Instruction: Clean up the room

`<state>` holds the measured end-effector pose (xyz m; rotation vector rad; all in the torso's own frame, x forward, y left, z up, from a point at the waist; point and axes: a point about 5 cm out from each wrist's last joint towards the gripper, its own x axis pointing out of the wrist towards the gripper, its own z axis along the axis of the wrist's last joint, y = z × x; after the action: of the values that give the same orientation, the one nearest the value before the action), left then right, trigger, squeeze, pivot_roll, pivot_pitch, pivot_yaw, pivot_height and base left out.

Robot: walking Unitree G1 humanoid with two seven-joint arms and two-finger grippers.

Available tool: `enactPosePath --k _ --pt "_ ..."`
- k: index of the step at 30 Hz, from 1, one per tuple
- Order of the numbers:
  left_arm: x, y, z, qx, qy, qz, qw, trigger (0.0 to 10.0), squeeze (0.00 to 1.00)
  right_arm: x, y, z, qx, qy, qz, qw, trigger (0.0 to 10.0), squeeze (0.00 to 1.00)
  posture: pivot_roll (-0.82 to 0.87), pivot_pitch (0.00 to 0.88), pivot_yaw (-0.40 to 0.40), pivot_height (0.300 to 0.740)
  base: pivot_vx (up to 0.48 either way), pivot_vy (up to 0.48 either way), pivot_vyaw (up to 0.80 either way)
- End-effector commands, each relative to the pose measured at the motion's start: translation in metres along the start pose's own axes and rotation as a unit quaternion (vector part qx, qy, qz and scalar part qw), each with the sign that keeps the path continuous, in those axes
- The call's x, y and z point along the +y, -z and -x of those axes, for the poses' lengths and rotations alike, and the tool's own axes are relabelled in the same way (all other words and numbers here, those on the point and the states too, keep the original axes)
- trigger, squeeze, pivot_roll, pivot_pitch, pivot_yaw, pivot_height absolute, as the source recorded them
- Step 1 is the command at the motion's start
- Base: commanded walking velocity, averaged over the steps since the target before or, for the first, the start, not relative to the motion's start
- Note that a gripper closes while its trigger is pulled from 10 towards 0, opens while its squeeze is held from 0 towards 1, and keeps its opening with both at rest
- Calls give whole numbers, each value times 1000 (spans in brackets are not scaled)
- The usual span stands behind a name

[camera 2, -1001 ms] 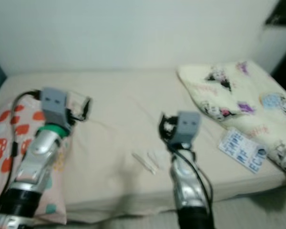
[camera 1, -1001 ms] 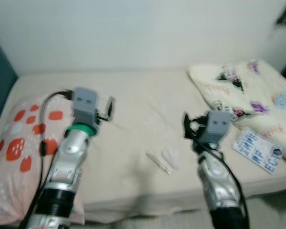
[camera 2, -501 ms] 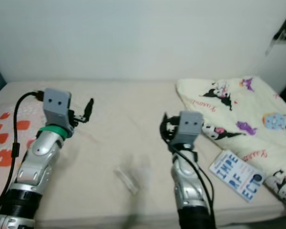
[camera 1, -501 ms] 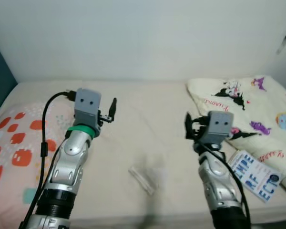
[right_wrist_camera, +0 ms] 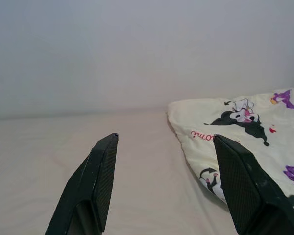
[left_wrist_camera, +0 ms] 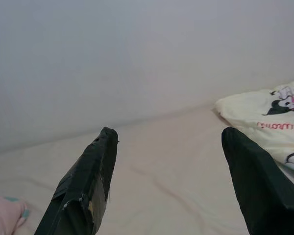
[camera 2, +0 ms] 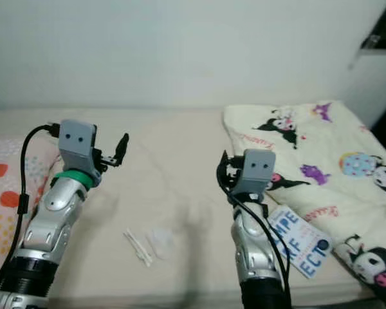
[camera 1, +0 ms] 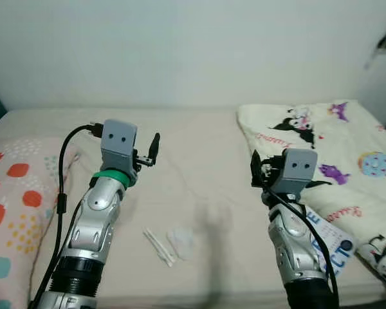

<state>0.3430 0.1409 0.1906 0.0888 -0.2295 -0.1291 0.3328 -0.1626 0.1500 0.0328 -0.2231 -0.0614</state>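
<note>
On the cream bed sheet (camera 1: 199, 154), near the front edge, lies a small bit of clear plastic wrap (camera 1: 180, 239) with thin white sticks (camera 1: 158, 246) just beside it. This litter sits between the two silver arms, a little closer to the left one.

Both arms are held up over the bed. The left gripper (left_wrist_camera: 169, 142) hangs in the air with its two black fingers (left_wrist_camera: 90, 176) spread wide apart and nothing between them. The right gripper (right_wrist_camera: 166, 144) is held the same way, its fingers (right_wrist_camera: 95, 181) far apart and empty. Both point toward the white wall (camera 1: 180, 51) behind the bed.

Next to the right arm lies a white and blue booklet (camera 2: 296, 241), partly on the edge of a cream blanket (camera 1: 334, 148) with cartoon pictures on it. That blanket covers the right side of the bed. Over on the left side rests a pink pillow (camera 1: 13, 212) with red and orange spots.
</note>
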Motion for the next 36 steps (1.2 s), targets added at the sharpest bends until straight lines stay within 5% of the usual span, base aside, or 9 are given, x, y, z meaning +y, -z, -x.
enactPosePath --k 1,18,36 --pt "7 8 4 18 -12 3 1000 10000 0 3 5 3 11 -2 -5 1000 10000 0 -31 49 40 734 0 0 0" --pt "8 11 5 25 -19 7 999 10000 0 4 5 2 11 -4 -4 1000 10000 0 -31 46 40 734 0 308 0" --pt "4 14 4 34 -2 -10 999 10000 0 5 5 2 7 -2 -4 1000 10000 0 -29 41 45 734 0 0 0"
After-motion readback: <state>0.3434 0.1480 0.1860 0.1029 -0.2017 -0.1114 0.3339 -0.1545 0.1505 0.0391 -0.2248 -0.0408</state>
